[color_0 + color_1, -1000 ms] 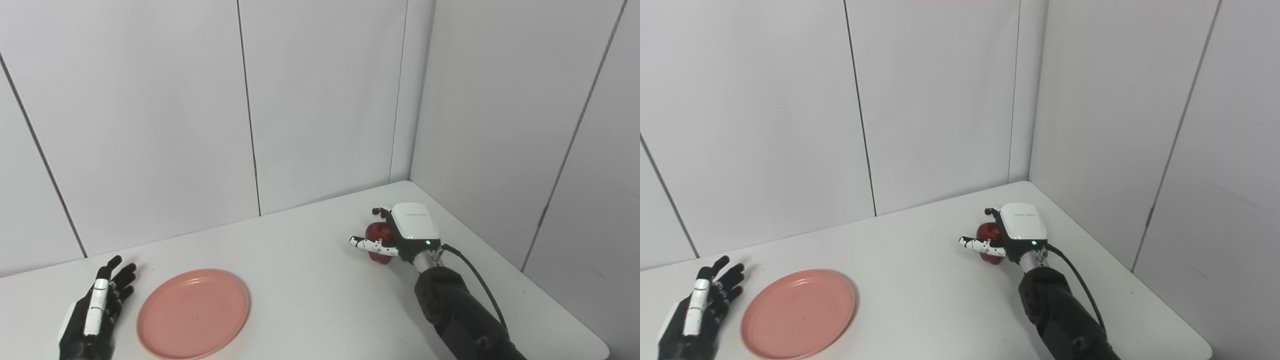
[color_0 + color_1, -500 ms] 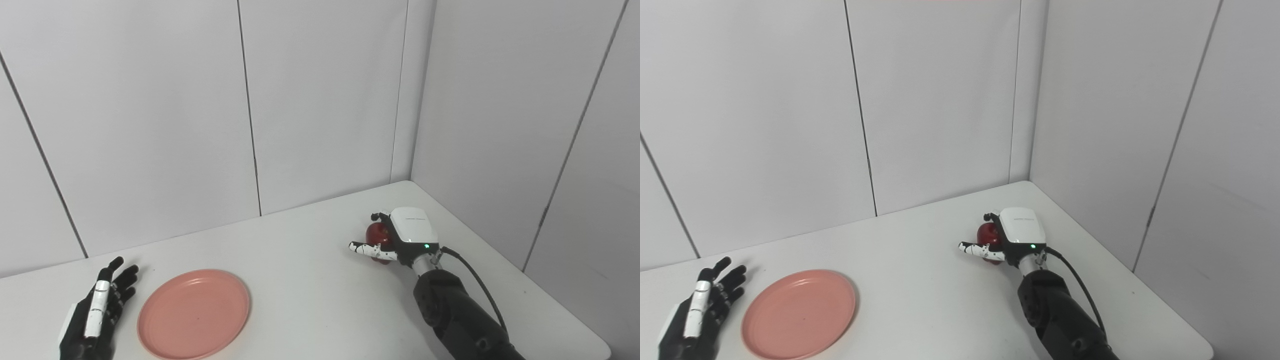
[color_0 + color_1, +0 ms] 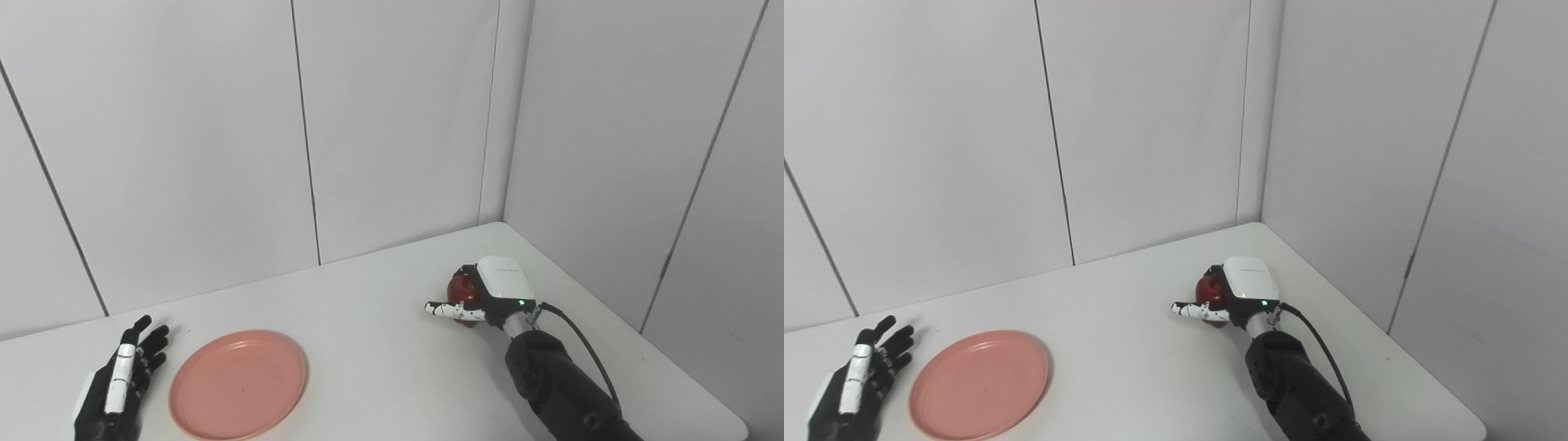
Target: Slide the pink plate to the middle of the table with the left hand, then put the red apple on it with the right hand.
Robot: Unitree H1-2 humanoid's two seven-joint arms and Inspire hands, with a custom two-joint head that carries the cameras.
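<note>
The right hand (image 3: 490,294) curls its fingers around the red apple (image 3: 460,293). The pink plate (image 3: 237,384) lies just beside the left hand's (image 3: 119,383) spread, empty fingers on the bare white table (image 3: 380,343).

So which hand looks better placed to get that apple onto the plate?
The right hand: its fingers already wrap the red apple. The left hand lies open beside the pink plate, far from the apple.
</note>
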